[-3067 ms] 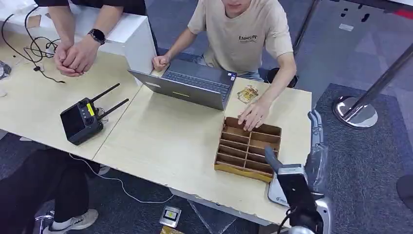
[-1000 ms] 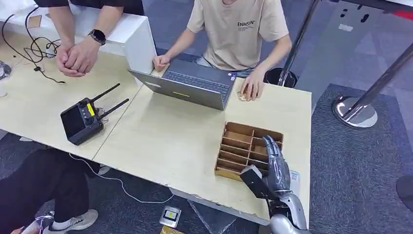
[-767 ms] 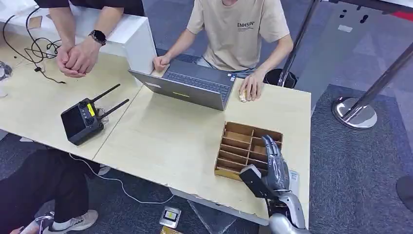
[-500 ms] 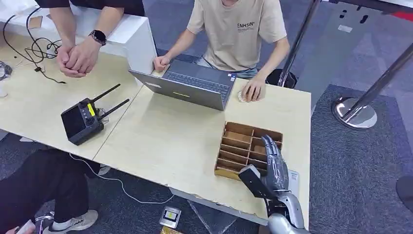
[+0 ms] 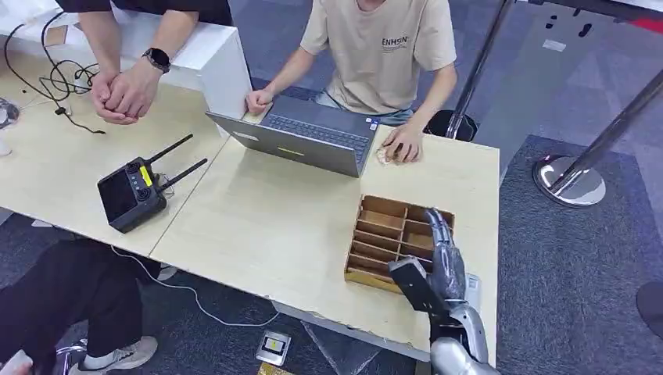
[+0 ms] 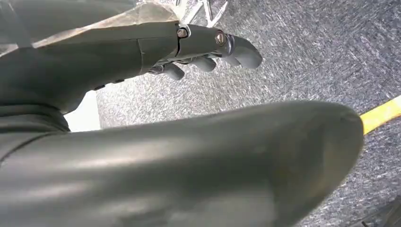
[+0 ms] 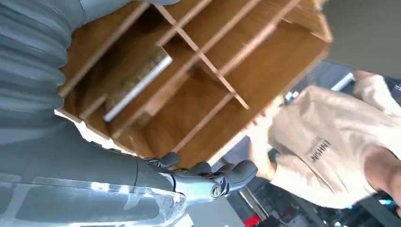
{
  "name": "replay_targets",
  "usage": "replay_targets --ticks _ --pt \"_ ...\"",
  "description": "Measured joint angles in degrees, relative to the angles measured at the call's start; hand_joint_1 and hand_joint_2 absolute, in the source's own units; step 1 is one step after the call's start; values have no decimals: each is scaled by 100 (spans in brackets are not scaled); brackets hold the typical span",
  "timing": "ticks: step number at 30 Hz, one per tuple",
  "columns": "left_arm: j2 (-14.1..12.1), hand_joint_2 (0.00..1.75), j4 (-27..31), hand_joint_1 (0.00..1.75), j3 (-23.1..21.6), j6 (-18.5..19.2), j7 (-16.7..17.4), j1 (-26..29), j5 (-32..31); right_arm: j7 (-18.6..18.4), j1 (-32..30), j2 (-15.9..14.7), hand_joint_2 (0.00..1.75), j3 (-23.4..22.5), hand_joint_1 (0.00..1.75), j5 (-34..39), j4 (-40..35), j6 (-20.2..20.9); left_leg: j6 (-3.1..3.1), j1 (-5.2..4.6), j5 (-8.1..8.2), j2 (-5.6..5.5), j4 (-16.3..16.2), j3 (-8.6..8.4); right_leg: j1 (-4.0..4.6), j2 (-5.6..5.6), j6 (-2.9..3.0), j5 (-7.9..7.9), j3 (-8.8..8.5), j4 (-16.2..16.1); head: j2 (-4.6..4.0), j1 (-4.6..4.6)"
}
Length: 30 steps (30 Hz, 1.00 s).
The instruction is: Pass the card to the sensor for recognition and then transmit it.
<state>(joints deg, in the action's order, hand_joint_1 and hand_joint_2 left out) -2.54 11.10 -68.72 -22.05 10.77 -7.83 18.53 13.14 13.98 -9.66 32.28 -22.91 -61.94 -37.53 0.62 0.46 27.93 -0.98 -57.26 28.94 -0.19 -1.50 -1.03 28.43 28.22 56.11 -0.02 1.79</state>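
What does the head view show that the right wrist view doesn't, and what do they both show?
Head view alone: the laptop, the black controller with two antennas, the tabletop and the clasped hands of a second person. Right wrist view alone: a flat silvery card-like piece lying in one compartment of the wooden divider box. Both share the divider box, the right robot hand beside it holding nothing, and the seated person in the beige shirt.

A grey laptop (image 5: pixel 306 141) and black antenna controller (image 5: pixel 133 191) rest on the table (image 5: pixel 258 226).
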Motion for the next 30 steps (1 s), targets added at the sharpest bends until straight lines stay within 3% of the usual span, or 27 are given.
replay_targets --ticks 10,11,15,16,17,18,30 --pt "-28 0 0 0 0 26 -2 0 -17 -190 -53 -90 175 -133 0 -373 -691 31 0 0 0 0 0 -1 0 0 0 0 0 0 0 2" --pt "-31 0 0 0 2 26 -2 0 -20 -230 -66 -101 0 -147 0 -442 -744 28 0 0 0 0 0 0 0 0 0 0 0 0 0 0" --pt "-37 0 0 0 9 -4 -11 1 -20 -507 -96 -177 0 -157 0 -874 -964 26 0 0 0 0 0 -1 0 0 0 0 0 0 0 0" --pt "-39 0 0 0 9 -9 -13 2 -20 -586 -111 -210 175 -157 16 -1006 -1030 31 0 0 0 0 0 0 0 0 0 0 1 0 0 0" --pt "-42 0 0 0 9 -9 -15 2 -28 -660 -129 -249 175 -162 126 -1123 -1111 31 0 0 0 0 0 0 0 0 0 0 1 0 0 0" --pt "-46 0 0 0 9 -9 -15 3 -42 -733 -147 -278 175 -162 175 -1233 -1190 35 0 0 0 0 0 0 0 0 0 0 1 0 0 0" --pt "-63 0 0 0 9 -26 -114 2 -87 -1019 -269 -590 175 -254 175 -1596 -1904 205 0 0 0 0 0 0 0 0 0 0 0 0 0 0"
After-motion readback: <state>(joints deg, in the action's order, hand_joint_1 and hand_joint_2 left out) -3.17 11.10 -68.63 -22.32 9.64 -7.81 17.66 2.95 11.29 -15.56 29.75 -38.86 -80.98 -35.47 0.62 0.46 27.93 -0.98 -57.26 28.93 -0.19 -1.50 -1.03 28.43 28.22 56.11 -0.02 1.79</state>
